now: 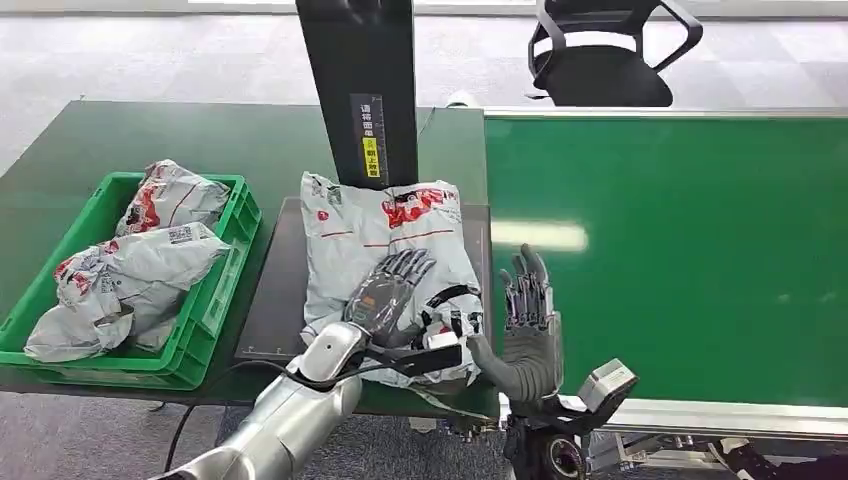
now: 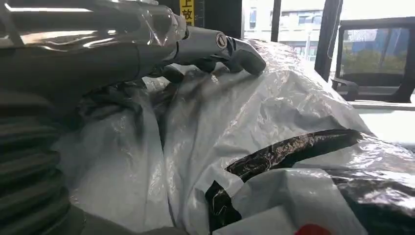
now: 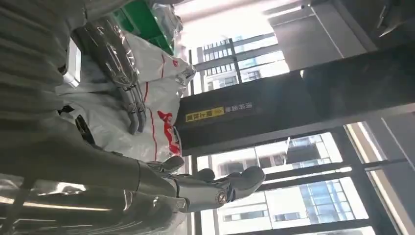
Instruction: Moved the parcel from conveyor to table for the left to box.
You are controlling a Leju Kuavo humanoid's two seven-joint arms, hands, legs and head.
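The parcel (image 1: 385,232), a white plastic mailer with red print and black markings, lies flat on a dark tray (image 1: 270,300) set on the green table (image 1: 90,150), between the green crate (image 1: 215,290) on the robot's left and the green conveyor (image 1: 680,250) on its right. Its far edge sits at the foot of a black upright post (image 1: 360,80) bearing a yellow label. The left hand (image 1: 385,295) rests palm-down on the near half of the parcel, fingers (image 2: 230,46) extended flat and slightly spread over the wrinkled film; they press on the surface and are not closed around it. In the left wrist view the fingertips touch the top of the bulging plastic. The right hand (image 1: 527,325) stands just beside the parcel's right edge, at the conveyor's left end, palm upright, fingers apart and pointing away from the robot, holding nothing. The crate contains three similar white-and-red mailers (image 1: 140,265), stacked loosely against each other. A black office chair (image 1: 600,55) stands on the floor beyond the conveyor.
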